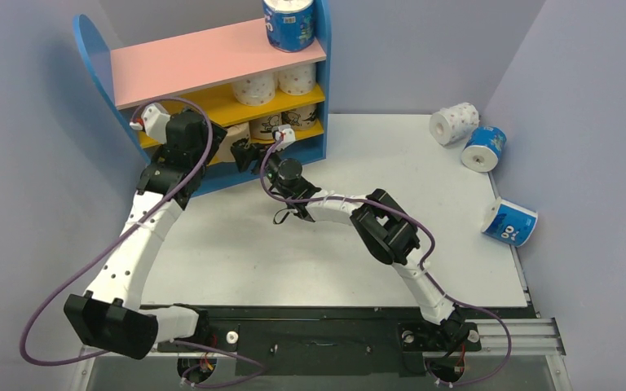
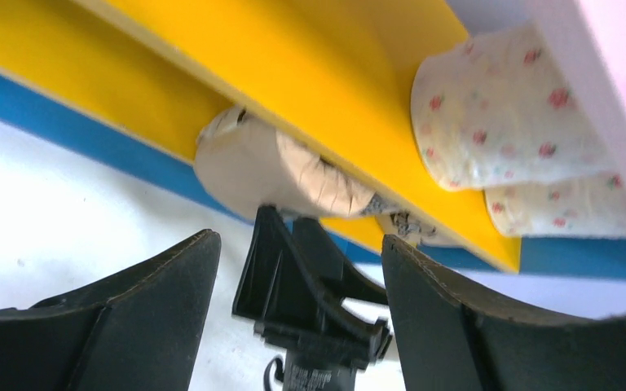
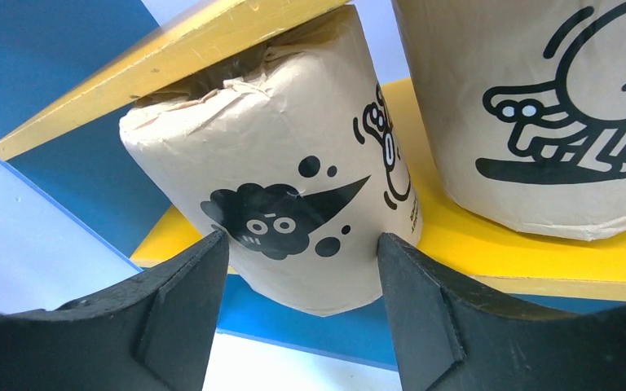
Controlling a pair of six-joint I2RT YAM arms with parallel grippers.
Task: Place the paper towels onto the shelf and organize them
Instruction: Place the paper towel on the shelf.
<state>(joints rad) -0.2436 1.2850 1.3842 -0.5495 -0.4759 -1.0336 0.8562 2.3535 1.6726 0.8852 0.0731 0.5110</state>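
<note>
- From overhead, both arms hide the shelf's point(image 1: 98, 57) lower left bay.
- Blue lettering on the blue-wrapped roll point(image 1: 289, 23) atop the shelf's pink board is unreadable.
- A tan roll point(image 3: 285, 187) with black cartoon print sits tilted at the lower yellow board's edge.
- The right gripper point(image 3: 297, 305) stands spread around it, contact unclear.
- The left gripper point(image 2: 301, 314) is spread, empty.

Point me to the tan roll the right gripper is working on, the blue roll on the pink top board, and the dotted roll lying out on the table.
tan roll point(image 3: 293, 212), right wrist view, printed side wall.
blue roll point(image 1: 289, 24), top external view, wrapper side.
dotted roll point(image 1: 454, 122), top external view, side wall.
</note>
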